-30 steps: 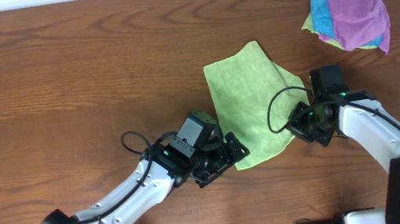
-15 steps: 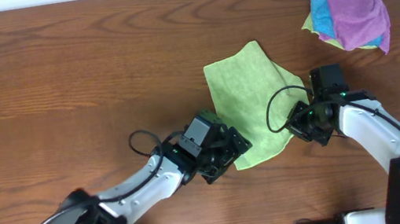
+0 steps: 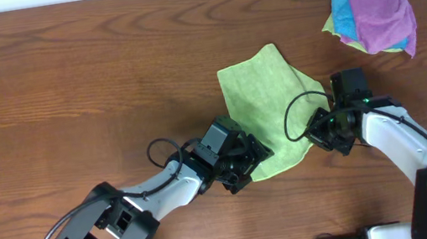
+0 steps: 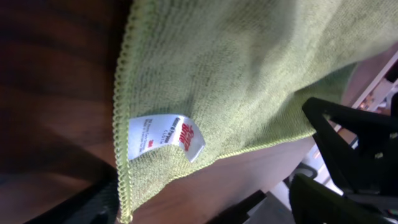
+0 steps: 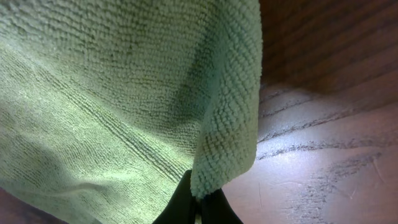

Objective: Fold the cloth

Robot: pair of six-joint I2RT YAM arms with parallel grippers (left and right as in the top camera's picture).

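The lime-green cloth (image 3: 265,107) lies on the wooden table, partly rumpled, with one corner pointing to the back. My left gripper (image 3: 251,158) is open at its front left corner. In the left wrist view the cloth (image 4: 249,68) shows its white tag (image 4: 165,137), and the corner lies between my spread fingers (image 4: 199,190). My right gripper (image 3: 318,133) is at the cloth's front right edge. In the right wrist view it (image 5: 199,208) is shut on a raised fold of the cloth (image 5: 112,93).
A pile of purple, blue and yellow-green cloths (image 3: 372,7) lies at the back right of the table (image 3: 65,91). The table's front edge runs just below both arms.
My left arm has slid to the right, bringing its open gripper up to the cloth's front left corner. The right arm and the cloth have not moved.
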